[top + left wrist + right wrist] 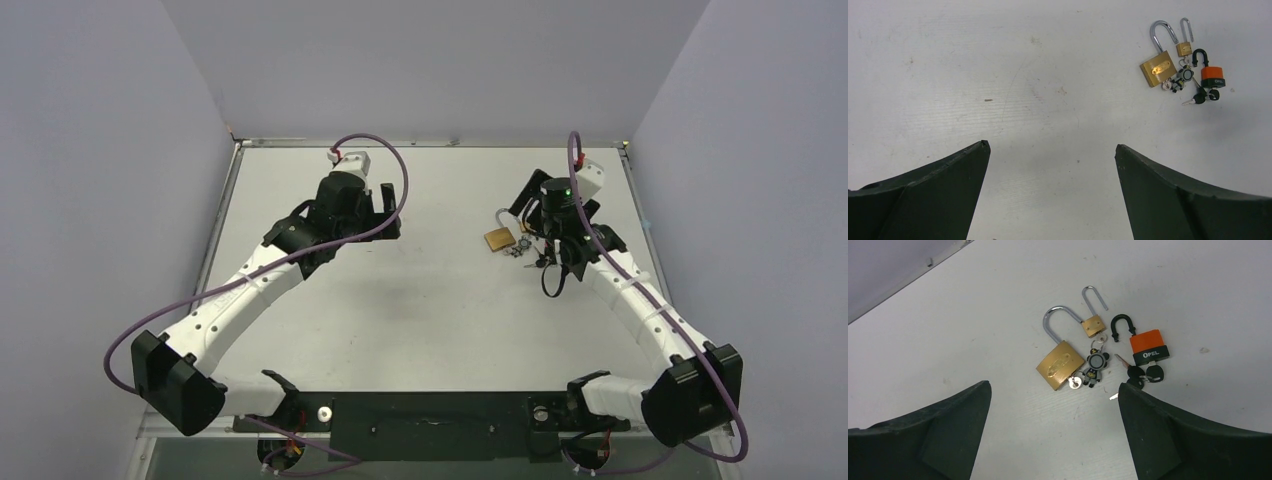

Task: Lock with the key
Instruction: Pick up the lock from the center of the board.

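The lock (pixel 1060 365) is a square brass padlock with its silver shackle raised, lying flat on the white table; it also shows in the top view (pixel 498 238) and the left wrist view (pixel 1158 69). A silver key head (pixel 1074 383) sits at its bottom edge, tied to a small figure charm (pixel 1094 365). My right gripper (pixel 1054 405) is open and empty, well above the table, with the lock seen between and ahead of its fingers. My left gripper (pixel 1050 160) is open and empty, far to the lock's left in the top view (pixel 392 215).
A tinier brass padlock (pixel 1093 324) and an orange-and-black padlock (pixel 1148 347) with black-headed keys (pixel 1143 374) lie close to the right of the lock. Grey walls enclose the table on the back, left and right sides.
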Motion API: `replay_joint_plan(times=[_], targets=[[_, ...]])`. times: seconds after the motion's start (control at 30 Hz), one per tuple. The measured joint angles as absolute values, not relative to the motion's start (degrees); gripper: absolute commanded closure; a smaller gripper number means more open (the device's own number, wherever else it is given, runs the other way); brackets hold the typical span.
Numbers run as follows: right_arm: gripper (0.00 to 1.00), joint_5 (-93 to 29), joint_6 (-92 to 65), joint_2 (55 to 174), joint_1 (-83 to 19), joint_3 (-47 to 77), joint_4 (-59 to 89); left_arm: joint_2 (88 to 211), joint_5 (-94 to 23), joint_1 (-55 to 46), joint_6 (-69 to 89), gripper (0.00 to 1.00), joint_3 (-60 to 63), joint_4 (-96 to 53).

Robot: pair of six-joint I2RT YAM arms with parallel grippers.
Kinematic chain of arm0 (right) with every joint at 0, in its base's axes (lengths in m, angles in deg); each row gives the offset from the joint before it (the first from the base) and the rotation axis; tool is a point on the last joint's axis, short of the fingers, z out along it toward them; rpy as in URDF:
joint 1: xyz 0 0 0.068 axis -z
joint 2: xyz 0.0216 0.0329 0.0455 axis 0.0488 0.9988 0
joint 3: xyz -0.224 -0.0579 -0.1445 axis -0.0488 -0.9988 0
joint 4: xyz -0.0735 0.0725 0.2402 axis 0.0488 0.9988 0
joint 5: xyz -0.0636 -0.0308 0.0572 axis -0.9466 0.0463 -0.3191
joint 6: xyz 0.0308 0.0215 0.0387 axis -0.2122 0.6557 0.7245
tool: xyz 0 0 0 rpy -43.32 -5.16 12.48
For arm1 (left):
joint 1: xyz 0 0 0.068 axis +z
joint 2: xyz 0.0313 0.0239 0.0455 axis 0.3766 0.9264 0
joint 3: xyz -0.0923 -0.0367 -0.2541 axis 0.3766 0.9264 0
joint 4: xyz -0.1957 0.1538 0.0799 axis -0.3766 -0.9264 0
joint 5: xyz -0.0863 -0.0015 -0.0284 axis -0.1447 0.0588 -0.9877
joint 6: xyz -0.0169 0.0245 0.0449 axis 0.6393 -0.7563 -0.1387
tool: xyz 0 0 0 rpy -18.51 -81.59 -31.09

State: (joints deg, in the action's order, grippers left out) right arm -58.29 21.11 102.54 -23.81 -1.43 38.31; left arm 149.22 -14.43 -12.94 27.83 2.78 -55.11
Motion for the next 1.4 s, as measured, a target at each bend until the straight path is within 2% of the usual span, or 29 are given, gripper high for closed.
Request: replay_joint_plan(times=[0.2,0.37,0.53,0.7,0.93,1.23,1.4], targets=[[0.18,-57.04,20.76,112.42,-18.11,1.43,38.73,147.67,-16.13,-12.64,27.81,0.03,2.89,-55.67],[0.20,-55.73,20.37,122.10,-13.61,4.60,39.36,145.77,-17.51,-12.49,27.81,0.03,3.57,-56.72],[0.27,-55.36,18.62,126.12,-9.13,4.73,39.98,143.93,-18.45,-11.98,27.67,0.03,3.85,-57.40],[0.30,-53.96,14.92,129.22,-5.78,4.78,40.00,143.67,-19.41,-11.74,27.26,0.03,3.85,-57.55],[0.31,-52.78,10.51,135.04,-5.23,4.86,40.43,144.00,-21.27,-11.52,26.49,0.03,3.83,-58.76],[0.33,-52.12,8.34,136.63,-5.54,4.97,40.87,145.37,-22.75,-11.46,26.36,0.04,3.81,-60.13],[0.38,-51.80,7.43,138.32,-6.31,6.11,40.89,146.36,-23.28,-11.46,26.38,0.04,3.53,-60.59]])
